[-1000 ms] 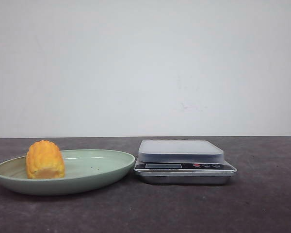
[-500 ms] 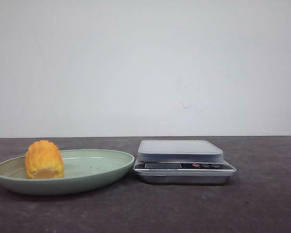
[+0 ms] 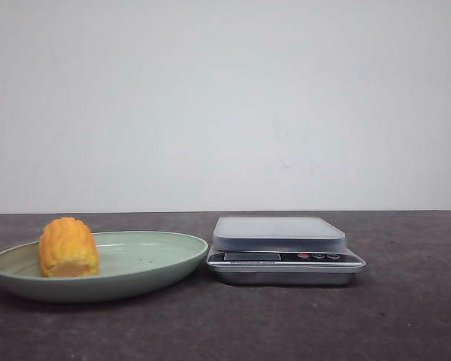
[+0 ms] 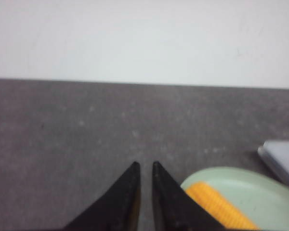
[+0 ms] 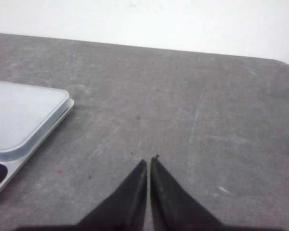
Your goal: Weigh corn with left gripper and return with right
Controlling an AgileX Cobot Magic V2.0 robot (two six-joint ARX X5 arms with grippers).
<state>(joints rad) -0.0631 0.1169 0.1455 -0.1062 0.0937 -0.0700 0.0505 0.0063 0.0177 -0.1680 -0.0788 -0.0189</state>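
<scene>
The corn (image 3: 68,248), a stubby yellow-orange cob piece, lies on the left part of a pale green plate (image 3: 150,263). A silver kitchen scale (image 3: 282,248) with a frosted top stands just right of the plate. Neither gripper shows in the front view. In the left wrist view my left gripper (image 4: 144,164) hangs over bare table, its fingers a thin slit apart and holding nothing; the corn (image 4: 216,207) and plate (image 4: 250,192) lie beside it, with the scale (image 4: 282,156) beyond. My right gripper (image 5: 149,160) is shut and empty over the table, with the scale (image 5: 24,115) off to one side.
The tabletop (image 3: 406,316) is dark grey and ends at a white wall (image 3: 225,105) behind. The table's rounded far corner (image 5: 284,65) shows in the right wrist view.
</scene>
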